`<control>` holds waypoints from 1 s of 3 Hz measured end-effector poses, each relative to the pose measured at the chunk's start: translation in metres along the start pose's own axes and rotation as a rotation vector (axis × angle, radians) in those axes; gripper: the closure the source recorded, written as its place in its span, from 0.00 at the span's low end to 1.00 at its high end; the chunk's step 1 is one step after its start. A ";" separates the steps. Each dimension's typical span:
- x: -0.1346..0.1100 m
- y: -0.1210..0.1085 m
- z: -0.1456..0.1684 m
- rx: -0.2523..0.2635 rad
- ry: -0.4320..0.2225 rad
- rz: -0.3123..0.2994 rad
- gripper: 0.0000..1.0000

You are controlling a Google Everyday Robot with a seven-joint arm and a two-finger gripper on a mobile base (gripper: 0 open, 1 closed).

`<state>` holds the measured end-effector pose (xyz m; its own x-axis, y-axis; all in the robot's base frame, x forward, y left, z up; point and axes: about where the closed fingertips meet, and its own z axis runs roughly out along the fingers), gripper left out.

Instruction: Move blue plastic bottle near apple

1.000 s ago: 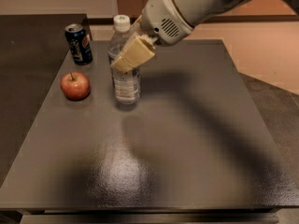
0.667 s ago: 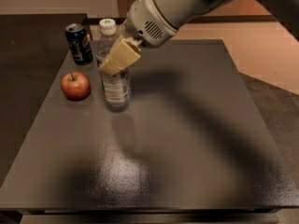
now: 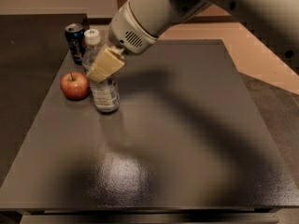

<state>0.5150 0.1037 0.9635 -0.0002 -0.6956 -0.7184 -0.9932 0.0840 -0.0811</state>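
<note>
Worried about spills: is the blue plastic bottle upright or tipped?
Upright: the blue plastic bottle stands on its base, cap up, gripper at its upper body.

A dark blue soda can (image 3: 75, 42) stands upright at the far left corner of the dark grey table (image 3: 187, 139), and the jaws, clamped on the blue plastic bottle (image 3: 103, 90), sit just to its right. The table's matte top carries a pale patch of glare near its front edge. Tan floor (image 3: 266, 59) shows beyond its right side and a darker surface (image 3: 28, 55) lies to its left.

Bottle (image 3: 105, 95) right of apple (image 3: 74, 85), tool (image 3: 97, 68) seemingly around bottle
</note>
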 end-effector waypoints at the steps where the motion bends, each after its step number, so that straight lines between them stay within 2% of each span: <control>1: -0.004 -0.002 0.011 0.005 -0.014 -0.004 0.82; 3: -0.001 -0.008 0.025 0.014 0.003 -0.004 0.36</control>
<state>0.5260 0.1215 0.9471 0.0034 -0.6978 -0.7163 -0.9914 0.0911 -0.0934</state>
